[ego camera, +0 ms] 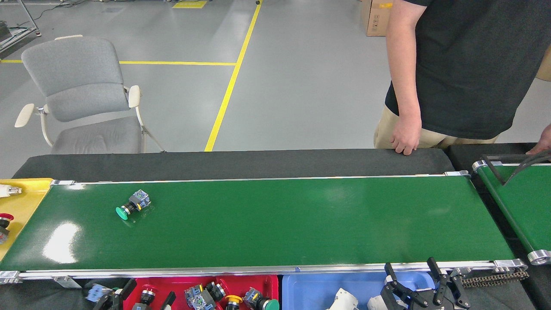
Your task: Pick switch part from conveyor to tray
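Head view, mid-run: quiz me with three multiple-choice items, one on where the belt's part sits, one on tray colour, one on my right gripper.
1. Where on the conveyor does the green-capped switch part lie?
A. left part
B. centre
C. right end

2. What colour is the tray holding several switch parts at the near edge?
A. blue
B. red
C. white

3. How does the right gripper stand?
A. shut on a part
B. open over the blue tray
C. resting on the belt

Answers: 1 A, it lies alone near the belt's left end. 2 B, the parts sit in the red tray. 3 B, its fingers stand apart with nothing between them, near side of the rail.
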Tool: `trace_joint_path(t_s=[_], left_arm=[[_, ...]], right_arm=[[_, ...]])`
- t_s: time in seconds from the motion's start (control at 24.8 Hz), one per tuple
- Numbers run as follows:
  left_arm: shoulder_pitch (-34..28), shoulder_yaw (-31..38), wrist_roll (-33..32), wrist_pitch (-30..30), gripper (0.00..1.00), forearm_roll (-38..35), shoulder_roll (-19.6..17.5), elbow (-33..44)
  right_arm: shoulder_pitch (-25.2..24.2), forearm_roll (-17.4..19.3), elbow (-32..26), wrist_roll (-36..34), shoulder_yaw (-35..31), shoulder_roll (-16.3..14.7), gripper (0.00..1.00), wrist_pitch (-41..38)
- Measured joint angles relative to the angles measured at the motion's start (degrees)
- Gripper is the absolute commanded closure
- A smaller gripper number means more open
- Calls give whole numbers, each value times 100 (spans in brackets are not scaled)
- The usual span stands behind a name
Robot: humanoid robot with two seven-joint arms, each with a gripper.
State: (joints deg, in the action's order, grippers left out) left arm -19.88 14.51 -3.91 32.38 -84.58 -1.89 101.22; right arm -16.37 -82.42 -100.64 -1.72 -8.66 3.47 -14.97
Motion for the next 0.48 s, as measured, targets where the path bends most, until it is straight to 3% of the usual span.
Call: trace_joint_path(t_s=[0.12,0.32,0.48], left_arm=[[102,92,0,-112,0,0,11,1],[573,187,13,-969,0,0,-17,-176],[1518,466,17,-1357,0,0,-609,-1234]], right_arm=[[0,0,0,0,-1,0,2,17],[-2,0,0,0,10,-15,2,-13],[3,0,0,-9,25,-16,2,-37]])
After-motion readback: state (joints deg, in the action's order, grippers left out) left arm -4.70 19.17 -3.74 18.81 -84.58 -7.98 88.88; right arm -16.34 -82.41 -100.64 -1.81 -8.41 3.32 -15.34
